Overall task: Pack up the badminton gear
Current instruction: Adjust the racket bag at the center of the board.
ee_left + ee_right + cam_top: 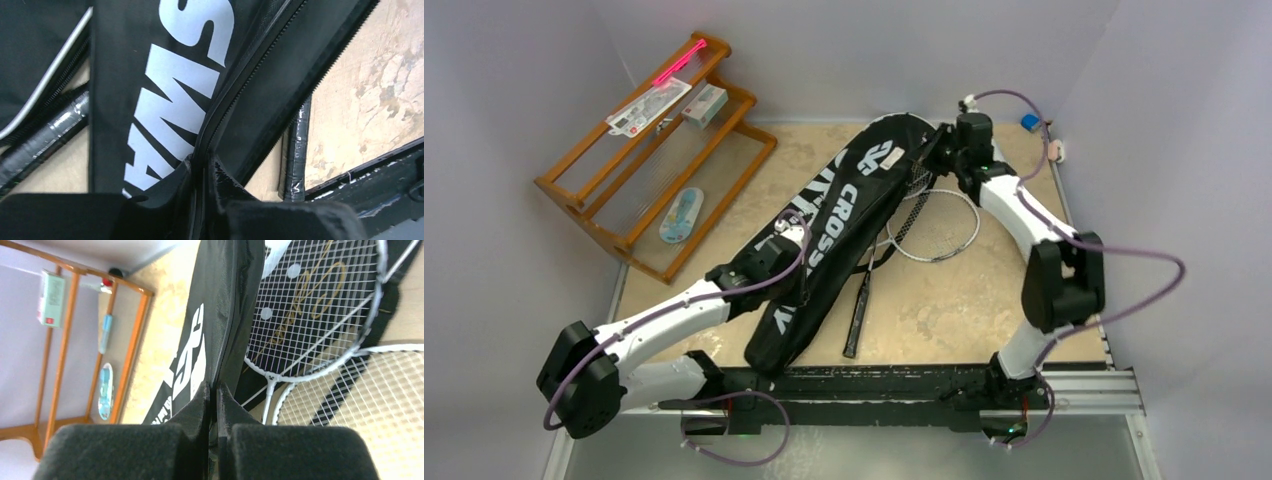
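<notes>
Left tool (202,165) and right tool (215,390) each gripped, pinched shut, the open CROSSWAY cover (824,240), rackets (936,225) apparently only partly inside, zipping undone.

My left arm (664,320): white link shells, chunky black joint housings (584,385) far behind pincer. Right arm (1024,215): same build, black elbow block (1064,280). I see thin purple cable (1146,268) looping loose off each arm, running up to wrist just behind pincer. Left pincer (201,172): black fingers (225,182), glossy, scuffed near tips. Right pincer (214,395): black wedge fingers (192,407), tapering forward from broad matte, grainy blocks (125,450) nearest my camera. Arm bases bolted to black-and-silver rail (1084,385).
</notes>
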Robot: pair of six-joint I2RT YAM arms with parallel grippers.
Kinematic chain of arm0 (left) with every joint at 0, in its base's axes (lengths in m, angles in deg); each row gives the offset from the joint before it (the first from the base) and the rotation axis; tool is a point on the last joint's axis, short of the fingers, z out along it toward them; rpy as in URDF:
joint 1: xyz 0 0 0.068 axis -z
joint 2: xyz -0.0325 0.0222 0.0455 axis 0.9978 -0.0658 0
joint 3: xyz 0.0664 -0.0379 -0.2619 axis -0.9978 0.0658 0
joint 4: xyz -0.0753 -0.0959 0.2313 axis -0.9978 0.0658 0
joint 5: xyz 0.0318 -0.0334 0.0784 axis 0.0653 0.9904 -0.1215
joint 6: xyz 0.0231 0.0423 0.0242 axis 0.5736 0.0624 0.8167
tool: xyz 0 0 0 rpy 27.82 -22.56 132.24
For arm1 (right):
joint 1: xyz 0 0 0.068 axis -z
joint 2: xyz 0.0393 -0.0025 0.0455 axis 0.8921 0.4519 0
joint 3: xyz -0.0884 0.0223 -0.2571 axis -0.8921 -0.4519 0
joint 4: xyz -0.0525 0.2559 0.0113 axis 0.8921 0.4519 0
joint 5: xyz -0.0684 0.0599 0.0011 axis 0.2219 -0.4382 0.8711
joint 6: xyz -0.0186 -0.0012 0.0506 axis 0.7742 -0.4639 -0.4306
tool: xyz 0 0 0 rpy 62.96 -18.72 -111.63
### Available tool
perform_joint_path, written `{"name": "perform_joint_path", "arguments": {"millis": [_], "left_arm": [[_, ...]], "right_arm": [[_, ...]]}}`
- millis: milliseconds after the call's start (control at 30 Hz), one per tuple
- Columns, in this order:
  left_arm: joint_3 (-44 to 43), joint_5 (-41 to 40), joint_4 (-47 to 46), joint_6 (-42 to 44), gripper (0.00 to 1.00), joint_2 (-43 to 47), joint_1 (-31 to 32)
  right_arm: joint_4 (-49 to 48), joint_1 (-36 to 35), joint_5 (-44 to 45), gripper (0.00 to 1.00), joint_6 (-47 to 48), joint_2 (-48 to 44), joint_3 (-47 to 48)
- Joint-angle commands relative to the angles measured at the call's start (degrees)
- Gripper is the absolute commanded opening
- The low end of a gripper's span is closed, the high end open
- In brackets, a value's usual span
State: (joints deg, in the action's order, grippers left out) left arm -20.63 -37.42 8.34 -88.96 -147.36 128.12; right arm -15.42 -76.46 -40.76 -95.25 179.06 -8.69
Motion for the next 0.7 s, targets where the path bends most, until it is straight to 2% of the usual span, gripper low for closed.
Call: {"name": "perform_joint_path", "arguments": {"millis": [0,133,333,500,667], "left_arm": [[-5.6,-11.6,1.5,3.1,0.17,0.7,5.6],[-10.6,-16.6,3.9,5.5,0.43,0.9,12.0],[-14.0,-13.8,0.5,11.7,0.66,3.7,16.8],[-17.4,-9.4,-5.1,15.4,0.74,1.3,19.3],[-25.2,-9.8,-3.6,18.0,0.78,-9.0,20.7]], "right_arm": [[5.3,-0.3,2.9,0.00,0.6,-12.9,-4.3],[10.6,-0.4,5.8,0.00,-3.5,-23.8,-10.6],[19.7,-0.6,11.1,0.00,-8.2,-37.5,-17.0],[25.8,-0.7,11.8,0.00,-9.7,-44.5,-19.5],[30.6,-0.7,13.5,0.00,-10.2,-46.2,-18.4]]}}
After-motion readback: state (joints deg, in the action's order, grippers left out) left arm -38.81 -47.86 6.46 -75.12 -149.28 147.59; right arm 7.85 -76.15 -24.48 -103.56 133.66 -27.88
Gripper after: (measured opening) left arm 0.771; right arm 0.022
